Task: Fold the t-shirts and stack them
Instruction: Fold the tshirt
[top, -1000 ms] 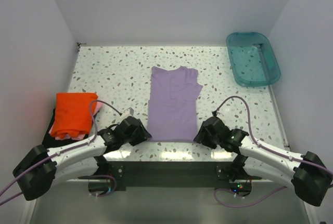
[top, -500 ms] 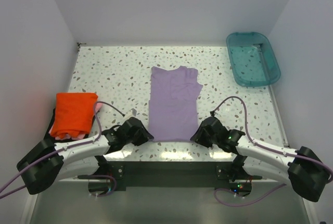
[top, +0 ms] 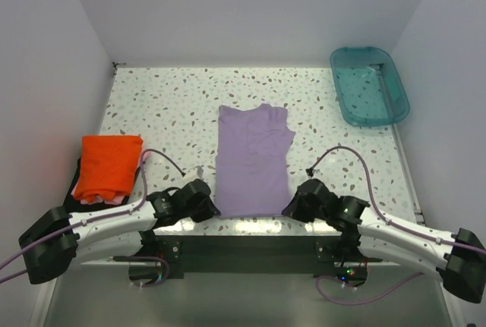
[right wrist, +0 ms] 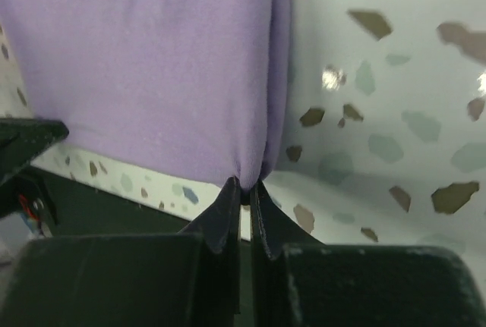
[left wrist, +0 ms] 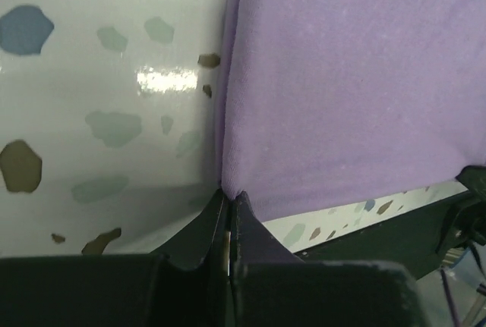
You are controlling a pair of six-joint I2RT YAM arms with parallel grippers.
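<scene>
Lavender-purple cloth fills the middle of the speckled table (top: 163, 107): the lavender t-shirt (top: 253, 161) lies flat as a narrow strip. Its long axis runs straight away from the arms, and its near hem sits at the table's near edge. The left gripper (top: 206, 207) has its fingers (left wrist: 199, 230) pressed together on the hem's left corner. The right gripper (top: 296, 205) pinches the right corner likewise, and both wrist views show cloth bunched in the pinch. All the shirt lies beyond the fingers, and the pull drags it back toward the table's near edge, with both arms equally placed. The orange-red t-shirt (top: 108, 164) lies folded at the table's left side.
</scene>
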